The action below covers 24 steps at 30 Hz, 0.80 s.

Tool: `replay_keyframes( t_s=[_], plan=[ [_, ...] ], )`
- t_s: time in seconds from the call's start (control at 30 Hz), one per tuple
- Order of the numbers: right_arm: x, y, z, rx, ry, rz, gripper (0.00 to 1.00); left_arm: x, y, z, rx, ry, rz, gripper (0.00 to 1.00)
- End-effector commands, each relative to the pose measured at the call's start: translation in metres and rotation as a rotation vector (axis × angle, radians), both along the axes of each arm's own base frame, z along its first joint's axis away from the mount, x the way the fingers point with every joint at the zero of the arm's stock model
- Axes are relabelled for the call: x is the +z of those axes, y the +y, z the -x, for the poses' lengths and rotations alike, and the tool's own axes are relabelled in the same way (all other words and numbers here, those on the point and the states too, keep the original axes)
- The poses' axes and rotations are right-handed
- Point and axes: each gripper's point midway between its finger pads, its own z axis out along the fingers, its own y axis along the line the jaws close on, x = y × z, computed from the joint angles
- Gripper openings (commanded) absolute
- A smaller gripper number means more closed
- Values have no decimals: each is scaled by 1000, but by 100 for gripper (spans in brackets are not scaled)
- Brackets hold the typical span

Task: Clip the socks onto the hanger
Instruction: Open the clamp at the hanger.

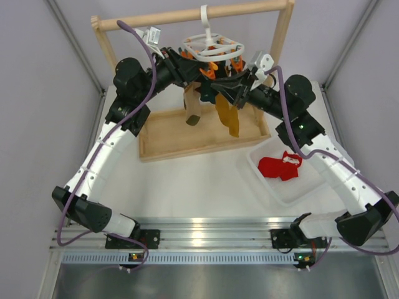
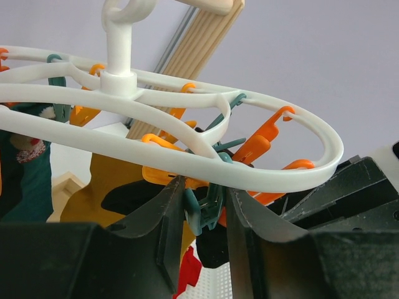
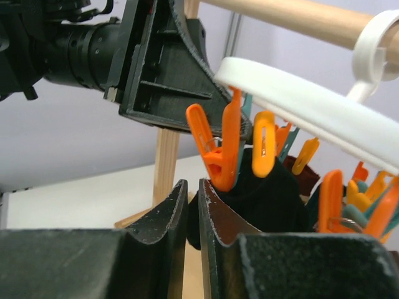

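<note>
top: hanger (image 1: 209,43) at 12 o'clock on the wooden rack (image 1: 187,15); red socks (image 1: 280,167) at 4 o'clock in a tray (image 1: 299,187).
left wrist: left jaws grasping a teal clip (image 2: 202,208).
right wrist: right jaws nearly clenched; black sock (image 3: 268,193) near the middle.

Wooden rack (image 1: 174,17), mustard sock (image 1: 229,118), seemingly clear plastic bin (image 1: 293,190).

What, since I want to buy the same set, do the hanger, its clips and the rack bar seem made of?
The hanger looks like moulded plastic, white, smooth, slightly shiny. Its clips: likely plastic too, glossy orange and teal. The rack bar: wood, pale, unpainted, matte.
</note>
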Motion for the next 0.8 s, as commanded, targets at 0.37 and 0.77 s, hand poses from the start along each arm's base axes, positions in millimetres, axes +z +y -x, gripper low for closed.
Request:
replay_keyframes(
  t_s=[0.37, 0.77],
  plan=[
    [6, 14, -13, -32, 30, -1, 19, 17, 26, 14, 105, -90, -35, 49],
    [12, 16, -21, -48, 44, -25, 39, 11, 34, 18, 117, -83, -65, 52]
  ],
)
